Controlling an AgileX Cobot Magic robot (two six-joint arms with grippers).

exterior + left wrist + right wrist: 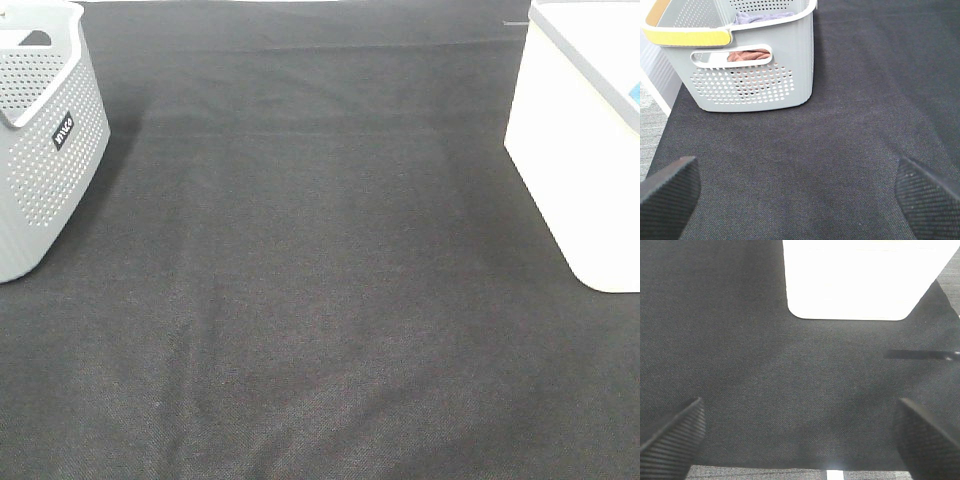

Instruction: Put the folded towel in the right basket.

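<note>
Neither gripper shows in the exterior high view. A grey perforated basket (45, 150) stands at the far left, and the left wrist view (755, 85) shows it from close by. Inside it lie a lilac towel (760, 17) and a reddish-pink towel (747, 55) seen through the handle slot. A white basket (580, 150) stands at the far right; it also shows in the right wrist view (860, 280). My left gripper (800, 200) is open and empty over the cloth, short of the grey basket. My right gripper (800, 440) is open and empty, short of the white basket.
A black cloth (320, 300) covers the table between the two baskets. The grey basket has a yellow handle (687, 36). The table's edge and the floor show beside the grey basket (652, 100). A thin dark line (920, 355) lies on the cloth near the white basket.
</note>
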